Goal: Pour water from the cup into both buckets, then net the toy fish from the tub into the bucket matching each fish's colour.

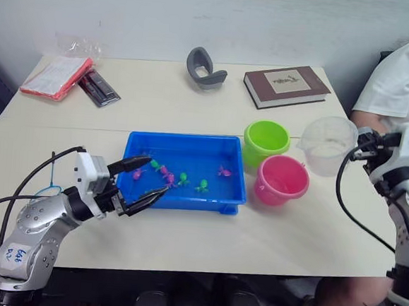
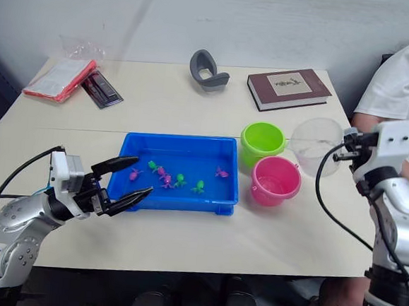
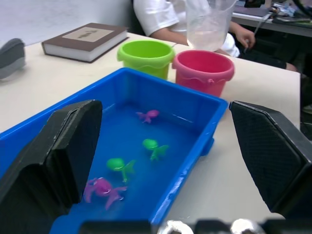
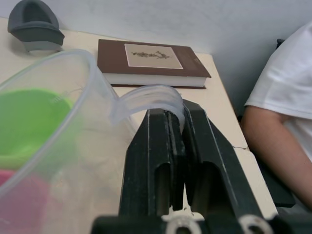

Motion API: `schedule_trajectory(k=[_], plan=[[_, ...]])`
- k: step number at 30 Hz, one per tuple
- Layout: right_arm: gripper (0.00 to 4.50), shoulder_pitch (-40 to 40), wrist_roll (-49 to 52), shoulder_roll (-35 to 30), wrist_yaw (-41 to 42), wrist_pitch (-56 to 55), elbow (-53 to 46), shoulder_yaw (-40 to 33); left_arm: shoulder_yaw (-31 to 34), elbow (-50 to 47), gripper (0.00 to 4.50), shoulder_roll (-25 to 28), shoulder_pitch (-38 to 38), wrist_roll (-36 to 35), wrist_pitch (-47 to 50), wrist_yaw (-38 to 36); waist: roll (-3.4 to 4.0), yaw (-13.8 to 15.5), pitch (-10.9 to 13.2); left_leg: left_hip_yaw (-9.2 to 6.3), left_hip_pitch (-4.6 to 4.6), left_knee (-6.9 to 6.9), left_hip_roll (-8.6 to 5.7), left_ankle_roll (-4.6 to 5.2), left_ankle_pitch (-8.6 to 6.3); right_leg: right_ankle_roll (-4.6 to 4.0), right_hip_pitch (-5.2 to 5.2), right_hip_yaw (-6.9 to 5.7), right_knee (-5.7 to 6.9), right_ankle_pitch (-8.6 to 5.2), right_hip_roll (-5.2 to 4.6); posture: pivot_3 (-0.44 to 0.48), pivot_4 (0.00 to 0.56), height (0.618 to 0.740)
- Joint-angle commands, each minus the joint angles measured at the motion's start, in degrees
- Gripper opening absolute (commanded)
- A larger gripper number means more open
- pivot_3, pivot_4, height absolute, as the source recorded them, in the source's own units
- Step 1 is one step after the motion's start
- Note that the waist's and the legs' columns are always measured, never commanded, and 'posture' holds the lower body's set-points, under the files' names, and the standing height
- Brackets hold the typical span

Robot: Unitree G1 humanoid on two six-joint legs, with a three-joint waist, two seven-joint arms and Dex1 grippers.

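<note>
Left eye: beige table (white wall behind)

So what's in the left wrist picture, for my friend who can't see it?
The open left gripper hovers over a blue tub of water with little green and pink fish. Beyond it stand a green bucket and a pink bucket, with a clear cup behind.

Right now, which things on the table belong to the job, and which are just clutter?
Job: cup held by right gripper, green bucket, pink bucket, tub, toy fish.
Clutter: book, grey holder, red packet.
</note>
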Motion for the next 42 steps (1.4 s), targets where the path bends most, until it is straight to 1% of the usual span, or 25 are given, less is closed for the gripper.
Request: schedule_trajectory(k=[1, 2, 3, 7, 10, 13, 17, 23, 34, 42], plan=[[0.01, -5.3, -3.8, -3.2, -3.1, 3.3, -0.1, 2.3, 2.8, 0.6, 4.5, 0.6, -1.1, -1.2, -0.8, 0.3, 0.0, 0.0, 0.0, -0.01, -0.01, 0.0, 0.0, -0.04, 0.02, 0.0, 0.0, -0.02, 0.0, 0.0, 0.01, 0.0, 0.15, 0.74], [0.01, -8.6, -4.5, -3.0, -4.8, 5.8, 1.8, 3.5, 3.1, 1.1, 4.5, 0.7, -1.6, -1.0, -0.8, 0.4, 0.0, 0.0, 0.0, -0.01, -0.03, 0.0, 0.01, -0.05, 0.03, 0.0, -0.02, -0.02, -0.02, 0.0, 0.01, 0.0, 0.15, 0.74], [0.01, -11.1, -6.1, -3.7, -4.1, 5.7, 4.0, 6.1, 3.4, 1.5, 4.5, 0.9, -2.0, -0.9, -0.9, 0.3, -0.01, 0.0, 0.0, -0.01, -0.03, -0.01, 0.01, -0.06, 0.03, 0.0, -0.01, -0.03, -0.03, 0.0, 0.01, 0.0, 0.15, 0.74], [0.01, -17.9, -12.0, -4.9, -2.2, 1.2, 11.0, 13.3, 3.9, 2.8, 4.5, 1.1, -3.2, -0.3, -1.2, 0.1, -0.01, -0.2, 0.0, 0.02, -0.05, 0.0, -0.02, -0.03, 0.06, 0.03, -0.03, -0.03, -0.04, 0.02, -0.02, 0.0, 0.15, 0.74], [0.01, -20.9, -16.5, -5.4, -1.6, -3.6, 14.8, 17.5, 3.9, 3.0, 4.5, 1.0, -3.7, -0.5, -1.1, 0.1, -0.01, -0.4, 0.0, 0.01, -0.17, -0.02, 0.0, -0.07, 0.08, 0.03, -0.08, -0.07, -0.05, 0.02, 0.0, 0.0, 0.15, 0.74], [0.01, -22.6, -19.1, -4.7, -2.2, -6.8, 17.7, 19.0, 3.4, 3.0, 4.5, 1.1, -4.0, -0.1, -1.1, -0.1, -0.01, -0.5, 0.0, 0.01, -0.28, -0.01, -0.01, -0.06, 0.09, 0.07, -0.11, -0.1, -0.04, 0.04, -0.01, 0.0, 0.15, 0.74], [0.01, -23.7, -22.3, -3.9, -2.8, -10.0, 19.7, 20.9, 3.1, 3.2, 4.5, 0.7, -4.2, 0.7, -1.7, 0.1, 0.0, -0.5, 0.0, -0.03, -0.42, -0.01, 0.0, -0.04, 0.09, 0.14, -0.13, -0.17, -0.17, 0.08, -0.01, 0.0, 0.15, 0.74], [0.01, -25.0, -28.9, -4.1, -4.0, -18.6, 22.4, 24.7, 1.5, 1.9, 4.5, -0.1, -2.8, 2.3, -2.6, 0.5, 0.0, -1.2, 0.0, -0.04, -0.45, -0.01, 0.01, -0.04, 0.09, 0.17, -0.13, -0.18, -0.23, 0.09, 0.0, 0.0, 0.15, 0.74], [0.01, -26.8, -36.6, -4.2, -4.6, -29.7, 27.0, 27.3, -0.1, 1.5, 4.5, -0.7, -2.8, 3.4, -3.8, 1.5, 0.01, -1.4, 0.0, -0.01, -0.37, 0.0, 0.0, -0.11, 0.16, 0.17, -0.14, -0.12, -0.31, 0.1, -0.02, 0.0, 0.15, 0.74], [0.01, -26.7, -43.4, -4.5, -7.7, -36.0, 29.4, 29.1, -1.3, 1.6, 4.5, -0.8, -3.5, 3.8, -4.2, 2.0, 0.02, -1.4, 0.0, -0.02, -0.38, 0.0, 0.02, -0.11, 0.16, 0.17, -0.14, -0.12, -0.28, 0.1, -0.02, 0.0, 0.15, 0.74]])
